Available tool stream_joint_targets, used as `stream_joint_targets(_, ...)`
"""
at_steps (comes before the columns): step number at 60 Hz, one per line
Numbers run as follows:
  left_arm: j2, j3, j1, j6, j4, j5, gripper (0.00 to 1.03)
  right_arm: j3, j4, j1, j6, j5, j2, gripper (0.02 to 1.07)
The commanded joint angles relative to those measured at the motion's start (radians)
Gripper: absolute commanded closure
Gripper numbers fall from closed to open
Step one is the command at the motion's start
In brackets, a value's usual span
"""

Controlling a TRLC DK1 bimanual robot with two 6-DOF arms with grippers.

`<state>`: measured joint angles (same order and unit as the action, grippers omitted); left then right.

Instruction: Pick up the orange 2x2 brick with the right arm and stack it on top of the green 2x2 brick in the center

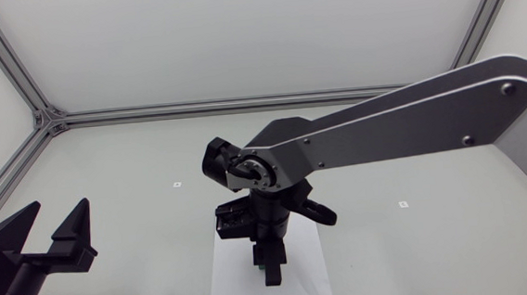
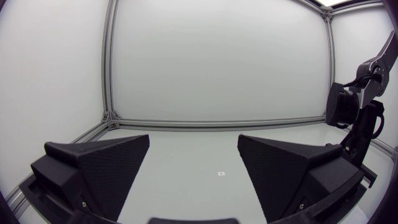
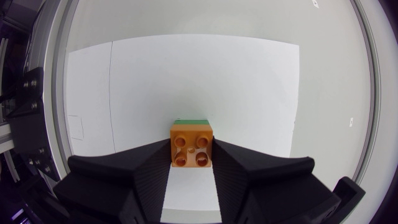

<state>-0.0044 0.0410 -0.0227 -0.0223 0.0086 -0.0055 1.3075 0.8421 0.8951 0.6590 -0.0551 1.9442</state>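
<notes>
Matte-black wedges of the right gripper (image 3: 191,152) clamped the glossy, four-studded orange brick (image 3: 191,144) over the white sheet (image 3: 205,74) at centre, a green brick (image 3: 191,121) peeking out just beyond. Seating it looked to need squared edges and a straight downward press. At near left, the left gripper (image 2: 194,146), its wedges textured, gaped wide.
</notes>
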Motion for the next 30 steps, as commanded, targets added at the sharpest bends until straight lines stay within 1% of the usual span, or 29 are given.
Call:
stream_joint_targets(1, -0.008, -0.041, 0.003, 0.013, -0.015, 0.004, 0.04, -0.045, 0.041, 0.008, 0.005, 0.003, 0.053, 0.64)
stream_joint_targets(5, -0.008, -0.041, 0.003, 0.013, -0.015, 0.004, 0.04, -0.045, 0.041, 0.008, 0.002, 0.003, 0.052, 0.64)
stream_joint_targets(13, -0.008, -0.041, 0.003, 0.013, -0.013, 0.004, 0.04, -0.044, 0.041, 0.008, -0.001, 0.003, 0.048, 0.59)
stream_joint_targets(23, -0.008, -0.041, 0.003, 0.013, -0.015, 0.004, 0.04, -0.044, 0.041, 0.01, -0.002, 0.001, 0.044, 0.57)
stream_joint_targets(30, -0.008, -0.041, 0.003, 0.013, -0.015, 0.004, 0.04, -0.044, 0.041, 0.011, -0.002, 0.003, 0.039, 0.52)
